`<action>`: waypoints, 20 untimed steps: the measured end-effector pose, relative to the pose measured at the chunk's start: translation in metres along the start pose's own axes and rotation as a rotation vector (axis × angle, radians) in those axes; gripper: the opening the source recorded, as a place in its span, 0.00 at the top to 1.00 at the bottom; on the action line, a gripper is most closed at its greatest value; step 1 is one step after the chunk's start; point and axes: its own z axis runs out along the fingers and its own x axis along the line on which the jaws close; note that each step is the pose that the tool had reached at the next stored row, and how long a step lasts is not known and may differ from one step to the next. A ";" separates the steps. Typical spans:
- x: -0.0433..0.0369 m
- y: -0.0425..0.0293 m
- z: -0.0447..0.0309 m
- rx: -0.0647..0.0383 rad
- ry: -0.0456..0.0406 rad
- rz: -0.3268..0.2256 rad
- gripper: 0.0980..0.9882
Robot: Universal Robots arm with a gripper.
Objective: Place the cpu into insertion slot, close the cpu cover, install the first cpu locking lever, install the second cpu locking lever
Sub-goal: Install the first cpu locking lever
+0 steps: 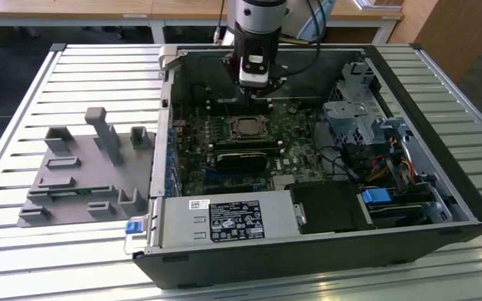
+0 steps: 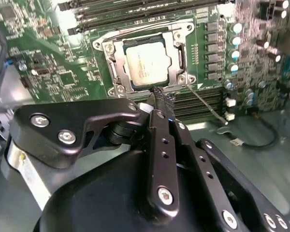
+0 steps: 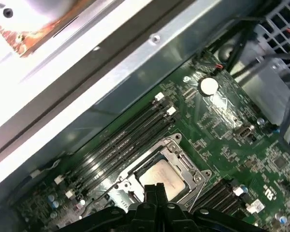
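Cpu [image 2: 147, 59] lies in insertion slot [image 2: 121, 65]; hand [image 2: 160, 98] hovers beside, fingers [image 2: 166, 104] pressed together.

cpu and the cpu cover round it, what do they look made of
The cpu top looks like dull silver-grey metal with a matte finish: its sheen is soft and even. The cpu cover looks like thin, bright sheet metal, perhaps steel: it shows sharper glints, stamped edges and a square cut-out.
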 end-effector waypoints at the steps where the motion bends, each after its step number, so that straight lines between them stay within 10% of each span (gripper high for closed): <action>1: 0.0000 0.0000 0.0001 0.001 0.0007 -0.018 0.98; 20: 0.0000 0.0000 0.0008 0.012 0.0153 -0.357 0.98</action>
